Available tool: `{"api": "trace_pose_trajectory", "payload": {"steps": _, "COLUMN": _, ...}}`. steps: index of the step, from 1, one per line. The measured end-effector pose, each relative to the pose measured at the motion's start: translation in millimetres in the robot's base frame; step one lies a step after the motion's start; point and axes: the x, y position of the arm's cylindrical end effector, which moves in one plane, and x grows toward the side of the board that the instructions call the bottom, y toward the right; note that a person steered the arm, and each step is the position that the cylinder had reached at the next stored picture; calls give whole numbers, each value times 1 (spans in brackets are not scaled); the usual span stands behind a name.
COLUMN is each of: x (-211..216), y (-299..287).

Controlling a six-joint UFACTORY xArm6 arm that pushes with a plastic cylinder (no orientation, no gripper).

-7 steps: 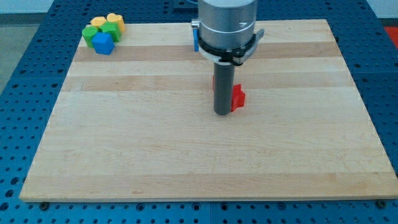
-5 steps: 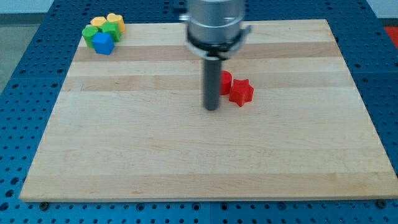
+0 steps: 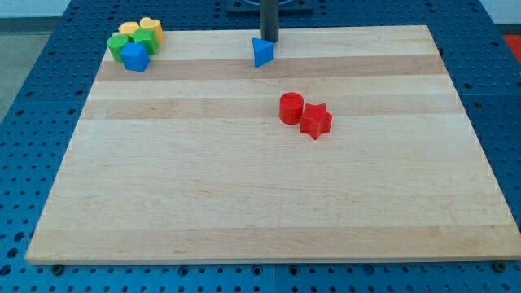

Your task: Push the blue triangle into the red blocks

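The blue triangle lies near the board's top edge, a little left of centre. My tip is just above it in the view, at its top right corner, touching or nearly touching it. The red cylinder and the red star sit together, touching, right of the board's centre, well below and to the right of the triangle.
A cluster sits at the board's top left corner: a blue cube, a green block, another green block, and yellow blocks. The wooden board lies on a blue perforated table.
The arm has moved from beside the red blocks up to the board's top edge, behind the blue triangle. The red blocks and the triangle, which it hid before, now show in full.
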Motion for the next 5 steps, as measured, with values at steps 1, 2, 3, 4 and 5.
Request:
{"api": "trace_pose_trajectory", "payload": {"steps": 1, "x": 7, "y": -34}}
{"api": "trace_pose_trajectory", "payload": {"steps": 2, "x": 7, "y": -74}}
{"api": "trace_pose_trajectory", "payload": {"steps": 3, "x": 18, "y": -84}}
{"api": "trace_pose_trajectory", "payload": {"steps": 4, "x": 20, "y": -65}}
{"api": "trace_pose_trajectory", "payload": {"steps": 5, "x": 20, "y": -27}}
